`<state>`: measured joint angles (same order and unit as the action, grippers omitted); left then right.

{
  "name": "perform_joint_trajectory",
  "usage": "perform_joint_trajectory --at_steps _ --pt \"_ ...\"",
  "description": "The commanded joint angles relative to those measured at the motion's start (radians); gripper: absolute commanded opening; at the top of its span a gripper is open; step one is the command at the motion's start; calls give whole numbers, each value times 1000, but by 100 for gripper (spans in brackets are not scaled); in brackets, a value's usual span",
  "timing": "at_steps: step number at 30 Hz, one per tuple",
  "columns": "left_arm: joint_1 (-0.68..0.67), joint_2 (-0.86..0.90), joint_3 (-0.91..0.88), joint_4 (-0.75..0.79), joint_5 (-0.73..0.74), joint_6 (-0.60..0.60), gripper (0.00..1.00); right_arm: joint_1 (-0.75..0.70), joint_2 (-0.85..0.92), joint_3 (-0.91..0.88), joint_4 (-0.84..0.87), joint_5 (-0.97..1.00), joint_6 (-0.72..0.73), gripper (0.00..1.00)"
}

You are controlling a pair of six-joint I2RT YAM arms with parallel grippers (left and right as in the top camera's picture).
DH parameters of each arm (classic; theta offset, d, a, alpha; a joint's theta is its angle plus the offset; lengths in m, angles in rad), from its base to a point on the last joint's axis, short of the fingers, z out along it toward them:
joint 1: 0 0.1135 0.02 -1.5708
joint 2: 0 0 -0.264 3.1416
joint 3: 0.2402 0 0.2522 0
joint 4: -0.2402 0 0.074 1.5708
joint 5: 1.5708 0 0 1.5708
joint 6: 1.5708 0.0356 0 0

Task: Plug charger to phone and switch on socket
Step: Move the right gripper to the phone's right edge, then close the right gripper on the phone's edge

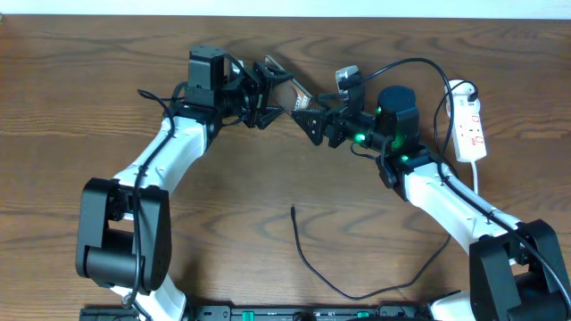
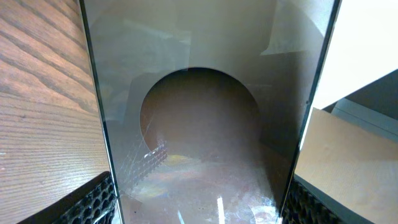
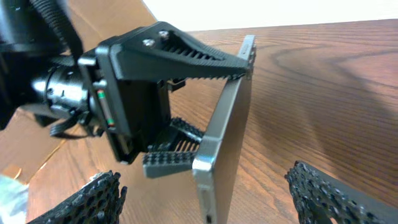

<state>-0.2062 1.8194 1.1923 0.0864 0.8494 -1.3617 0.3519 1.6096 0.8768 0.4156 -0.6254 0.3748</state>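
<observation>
**Wooden table: phone aloft, charger not yet in hand**

Brown wood-grain table (image 1: 89, 53) carries both arms.

Overhead view: the left pincer (image 1: 270, 96) is clenched on the phone (image 1: 299, 94). The phone stands on edge clear of the surface and juts beyond that pincer's fingertips. The right pincer (image 1: 318, 122) faces it, tips just beside the phone's free end, spread, with nothing gripped. The socket (image 1: 470, 125) lies well behind the right pincer, off its wrist side. The charger (image 1: 308, 259) lies loose, well apart from both pincers on the arm-base side, its plug tip (image 1: 293, 210) unheld.

Left wrist view: the phone's glossy face fills the span between this pincer's pads (image 2: 93, 202), one at each long edge. The hold appears square.

Right wrist view: the right pincer's pads (image 3: 87, 199) stand wide and released. The phone's narrow edge is straight ahead, centred between them and touching neither. The left pincer's fingers bracket the phone above and below. Whether the port sits at this end I cannot tell.

Assessment: the step in hand looks like a second grasp or handover, so that the port can be presented.
- Advance the right pincer squarely.
- Close it on the flat faces, clear of the end.
- Release the left only once that hold is firm.

A glossy slab pinched by its edges may slip or twist.
</observation>
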Motion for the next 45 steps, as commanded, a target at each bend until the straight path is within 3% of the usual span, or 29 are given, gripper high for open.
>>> perform_joint_trajectory --at_steps 1,10,27,45 --pt "-14 -26 6 18 1 -6 7 31 -1 23 -2 64 40 85" --pt "-14 -26 6 24 2 -29 7 107 -1 23 -29 203 47 87" --pt "-14 -26 6 27 86 -21 7 108 -1 23 -48 224 47 83" --pt "-14 -26 6 27 101 0 7 108 -1 23 -61 224 46 60"
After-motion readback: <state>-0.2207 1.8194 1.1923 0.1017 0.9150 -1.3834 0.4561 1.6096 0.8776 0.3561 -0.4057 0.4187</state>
